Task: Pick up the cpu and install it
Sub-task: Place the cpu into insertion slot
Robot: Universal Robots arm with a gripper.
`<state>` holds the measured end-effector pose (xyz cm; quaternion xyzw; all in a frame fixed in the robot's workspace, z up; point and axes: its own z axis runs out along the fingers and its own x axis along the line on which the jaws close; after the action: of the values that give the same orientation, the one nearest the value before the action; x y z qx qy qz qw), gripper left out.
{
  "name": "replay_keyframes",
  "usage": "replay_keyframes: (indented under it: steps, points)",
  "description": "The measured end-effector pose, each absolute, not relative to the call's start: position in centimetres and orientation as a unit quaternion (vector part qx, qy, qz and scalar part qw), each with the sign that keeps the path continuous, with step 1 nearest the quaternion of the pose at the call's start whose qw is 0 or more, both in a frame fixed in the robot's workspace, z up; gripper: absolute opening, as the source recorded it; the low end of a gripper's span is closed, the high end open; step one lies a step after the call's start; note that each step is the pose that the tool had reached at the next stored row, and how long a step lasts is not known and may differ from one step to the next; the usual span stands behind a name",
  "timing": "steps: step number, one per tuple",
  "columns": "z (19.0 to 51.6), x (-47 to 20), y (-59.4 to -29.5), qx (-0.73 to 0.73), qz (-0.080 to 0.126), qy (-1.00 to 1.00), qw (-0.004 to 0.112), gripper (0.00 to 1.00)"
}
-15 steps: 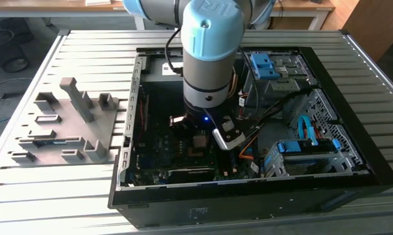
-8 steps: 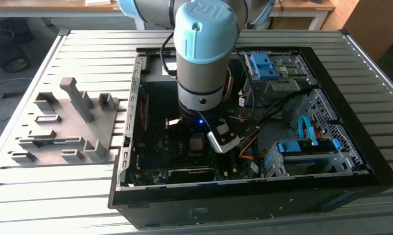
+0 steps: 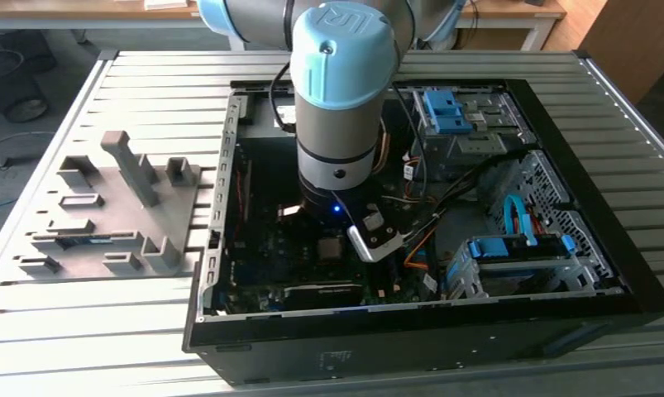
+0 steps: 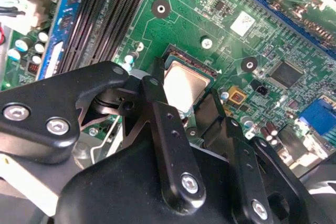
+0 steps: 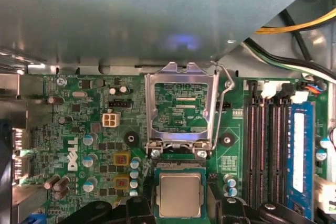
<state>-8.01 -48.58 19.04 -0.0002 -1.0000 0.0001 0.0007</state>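
The cpu (image 5: 180,194) is a small square chip with a silvery top, and it sits over the socket on the green motherboard (image 5: 79,129). In the second wrist view the cpu (image 4: 185,83) lies between two black fingers (image 4: 155,100), which press on its opposite sides. A thin strip of the socket (image 4: 181,55) shows past one edge of the chip. My gripper (image 5: 181,211) (image 4: 184,92) is shut on the cpu. In the exterior view the gripper (image 3: 332,241) reaches down into the open computer case (image 3: 420,335).
The socket's metal load plate (image 5: 181,107) stands flipped open with its lever (image 5: 224,114) raised. Memory slots (image 5: 262,145) and a blue memory stick (image 5: 298,150) lie beside the socket. Cables (image 3: 464,186) and blue drive cages (image 3: 519,248) fill the case's right in the exterior view. A grey parts fixture (image 3: 111,215) sits on the slatted table.
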Motion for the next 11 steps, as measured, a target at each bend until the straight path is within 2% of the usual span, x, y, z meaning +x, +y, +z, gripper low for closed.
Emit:
replay_keyframes:
  steps: [11]
  points:
    - [18.59,-8.15,-48.61,0.0,0.0,-1.0,0.001,0.47]
